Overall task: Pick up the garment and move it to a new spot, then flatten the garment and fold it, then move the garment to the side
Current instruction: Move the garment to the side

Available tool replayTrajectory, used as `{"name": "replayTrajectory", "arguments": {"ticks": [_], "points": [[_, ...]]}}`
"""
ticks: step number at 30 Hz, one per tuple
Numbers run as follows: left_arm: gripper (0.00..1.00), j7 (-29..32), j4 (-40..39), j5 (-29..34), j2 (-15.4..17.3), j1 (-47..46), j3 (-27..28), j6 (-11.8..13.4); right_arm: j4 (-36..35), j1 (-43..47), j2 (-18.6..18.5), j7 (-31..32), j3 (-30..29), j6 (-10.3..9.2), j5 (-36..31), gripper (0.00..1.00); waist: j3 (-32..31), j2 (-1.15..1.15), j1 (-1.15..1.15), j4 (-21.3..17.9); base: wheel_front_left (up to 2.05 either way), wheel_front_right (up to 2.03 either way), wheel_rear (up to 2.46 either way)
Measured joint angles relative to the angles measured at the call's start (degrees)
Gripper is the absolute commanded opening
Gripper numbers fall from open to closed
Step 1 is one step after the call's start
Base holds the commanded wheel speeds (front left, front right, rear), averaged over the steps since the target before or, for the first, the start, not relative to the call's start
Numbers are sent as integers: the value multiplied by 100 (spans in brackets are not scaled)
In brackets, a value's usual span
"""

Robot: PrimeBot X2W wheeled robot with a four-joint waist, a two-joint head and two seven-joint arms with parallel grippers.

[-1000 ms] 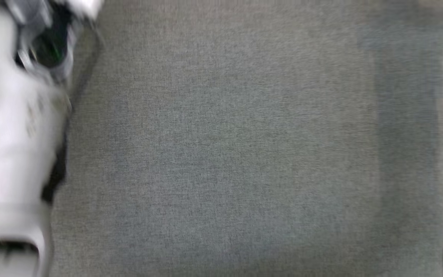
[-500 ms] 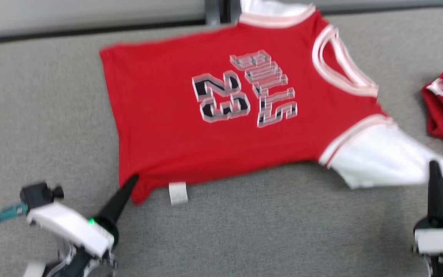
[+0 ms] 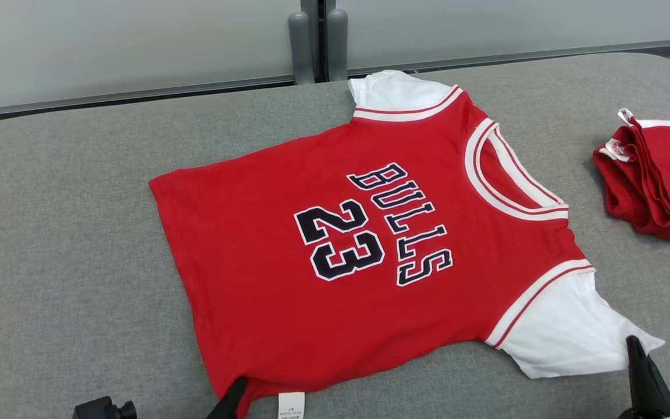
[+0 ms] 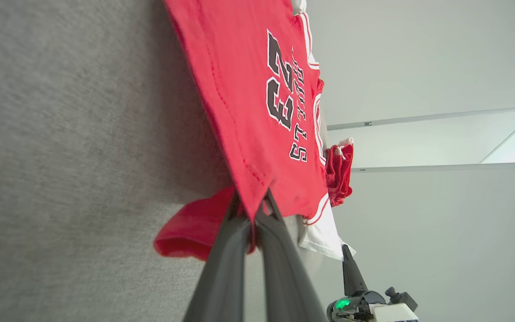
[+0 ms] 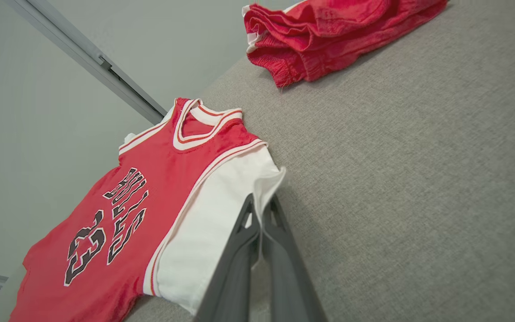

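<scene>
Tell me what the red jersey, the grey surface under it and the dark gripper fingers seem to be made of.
The jersey looks like soft matte knit, perhaps cotton or a blend: it lies limp, with a stitched hem. The grey surface looks like woven heathered cloth, its fine weave visible. The gripper fingers look like smooth dark plastic or rubber, faintly glossy; which is unclear.

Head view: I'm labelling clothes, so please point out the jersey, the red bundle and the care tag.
jersey (image 3: pixel 236 244), head view, plain red cloth left of the number.
red bundle (image 3: pixel 660 180), head view, middle of its top fold.
care tag (image 3: pixel 291 405), head view, its white face.
</scene>
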Motion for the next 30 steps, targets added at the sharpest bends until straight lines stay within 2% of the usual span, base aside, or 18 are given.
{"name": "replayTrajectory", "arguments": {"ticks": [6,11,21,30], "points": [[0,62,-1,-51,13,-55,29,51,-147,-405,-174,120,21,0,-12,0,-23,0,0,49,0,0,0],[0,162,82,-91,15,-313,75,382,-156,-821,-286,327,79,0,-92,0,-14,0,0,112,0,0,0],[0,624,142,308,281,-1032,-220,916,176,-1753,-650,714,300,0,-324,0,188,0,0,307,0,0,0],[0,1050,167,238,304,-1680,-233,1378,856,-2667,-956,1010,567,0,-610,0,404,0,0,484,0,0,0]]}}
